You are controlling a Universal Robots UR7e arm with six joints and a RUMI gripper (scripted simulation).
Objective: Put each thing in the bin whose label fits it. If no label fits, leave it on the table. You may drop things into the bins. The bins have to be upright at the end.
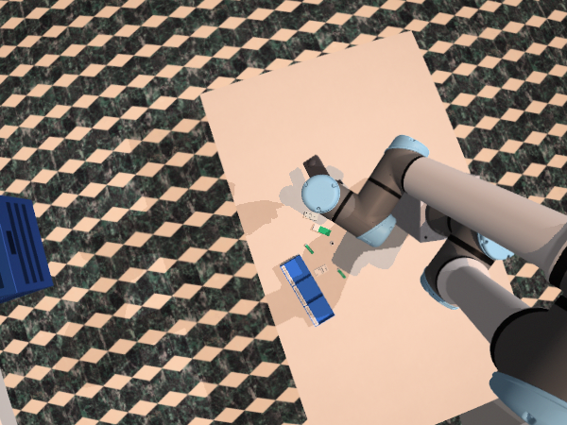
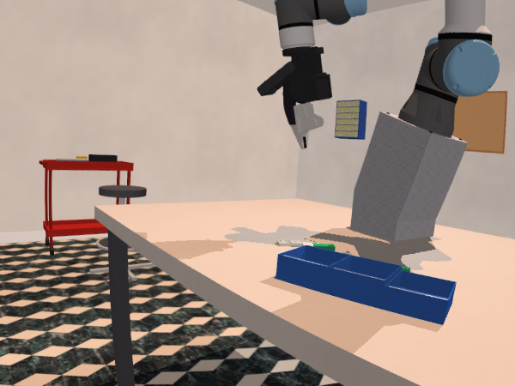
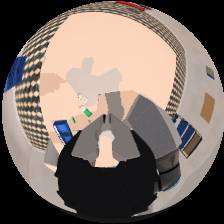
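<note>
Checkered tiles cover the floor [image 1: 118, 142] around a peach table [image 1: 378, 354], and we count one red cart [image 2: 86, 165] and one round stool [image 2: 122, 190] by the far wall. We also see two blue panels: one on the wall [image 2: 350, 119] just beside the gripper's level in the exterior view, and one at the left edge of the top view [image 1: 21, 246].

We see one arm, standing on a grey block [image 2: 403, 189]. Its gripper [image 2: 303, 139] hangs high above the table, pointing down, with the jaws drawn together and nothing between them.

Well below the gripper and a little toward the table's near edge lies one blue bin tray [image 1: 307, 290] with three compartments in a row, upright on the table. We cannot read any labels on it.

Between the gripper's spot and the tray we count six small things scattered on the table: two pale pieces [image 1: 310, 215] [image 1: 321, 270], one white-and-green piece [image 1: 321, 229], two thin green strips [image 1: 309, 248] [image 1: 341, 273] and one tiny dark dot [image 1: 332, 243]. The first pale piece lies almost directly under the gripper; the second lies just beside the tray. All six are on the table, none in the tray, as far as we can tell.
</note>
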